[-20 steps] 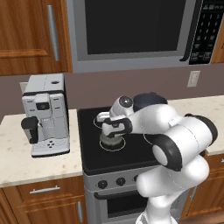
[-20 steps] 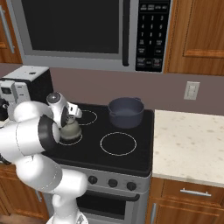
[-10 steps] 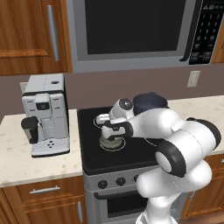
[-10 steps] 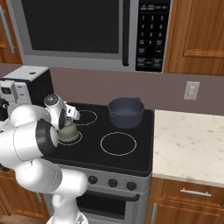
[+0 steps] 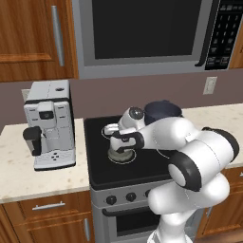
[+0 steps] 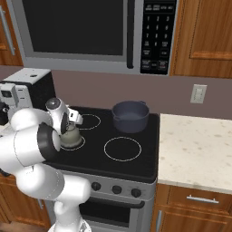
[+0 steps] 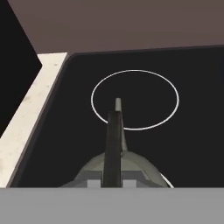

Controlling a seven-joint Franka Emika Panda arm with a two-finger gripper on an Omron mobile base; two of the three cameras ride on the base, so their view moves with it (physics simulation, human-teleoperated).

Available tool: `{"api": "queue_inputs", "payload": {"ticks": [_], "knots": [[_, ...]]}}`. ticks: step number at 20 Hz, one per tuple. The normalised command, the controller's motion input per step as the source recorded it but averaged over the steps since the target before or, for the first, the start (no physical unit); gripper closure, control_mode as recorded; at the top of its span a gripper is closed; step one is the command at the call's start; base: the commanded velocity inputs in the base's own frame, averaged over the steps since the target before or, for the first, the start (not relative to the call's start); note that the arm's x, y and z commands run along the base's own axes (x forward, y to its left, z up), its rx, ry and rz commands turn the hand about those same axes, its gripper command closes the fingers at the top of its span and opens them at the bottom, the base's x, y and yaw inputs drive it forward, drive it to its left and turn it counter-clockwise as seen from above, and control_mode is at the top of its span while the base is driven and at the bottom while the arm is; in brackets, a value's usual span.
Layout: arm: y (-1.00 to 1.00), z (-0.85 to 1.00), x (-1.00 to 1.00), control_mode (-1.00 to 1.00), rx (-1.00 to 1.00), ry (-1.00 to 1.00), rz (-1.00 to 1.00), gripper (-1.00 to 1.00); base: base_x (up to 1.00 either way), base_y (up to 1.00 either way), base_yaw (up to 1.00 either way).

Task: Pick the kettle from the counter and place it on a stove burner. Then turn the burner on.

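A white robot arm reaches over a black glass cooktop (image 5: 142, 168) in a rendered kitchen, its pincer (image 5: 119, 141) clenched on the thin arched handle (image 7: 113, 140) of a small grey-olive kettle (image 6: 70, 136). The kettle sits on the front left stove burner (image 5: 122, 157), a thin white ring on the glass, with the pincer directly above the domed body. In the hand view the dark handle runs up the middle of the picture over the kettle's grey dome, and beyond it lies the rear left burner ring (image 7: 134, 99), its centre black.

At the front of the range, below the glass, a row of dark knobs (image 6: 117, 189) lines the grey panel. On the front right of the cooktop a larger white ring (image 6: 122, 149) stands bare. Behind it, on the rear right of the glass, rests a dark blue-grey round pot (image 6: 131, 116), well apart from the kettle.

To the left of the cooktop, a pale speckled stone tabletop (image 5: 42, 178) carries a white and grey coffee machine (image 5: 50, 124). A matching tabletop (image 6: 195, 152) stretches away on the right. On the brown wall behind it is a white outlet plate (image 6: 198, 94), and above the range hangs a microwave (image 6: 90, 34) between wooden cabinets (image 5: 33, 38).
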Motion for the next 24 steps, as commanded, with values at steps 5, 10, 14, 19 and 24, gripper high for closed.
{"api": "queue_inputs", "payload": {"ticks": [5,10,14,19,24], "knots": [[0.0,-0.09,0.0,-1.0,0.0,0.0,0.0,1.0,0.0,0.0,0.0],[0.0,-0.14,0.0,-1.0,0.0,0.0,0.0,1.0,0.0,0.0,0.0],[0.0,-0.17,0.0,-1.0,0.0,-0.01,0.0,1.0,0.0,0.0,0.0],[0.0,0.0,0.0,-1.0,0.0,0.0,0.0,-1.0,0.0,0.0,0.0],[0.0,0.0,0.0,-1.0,0.0,0.0,0.0,-1.0,0.0,0.0,0.0]]}}
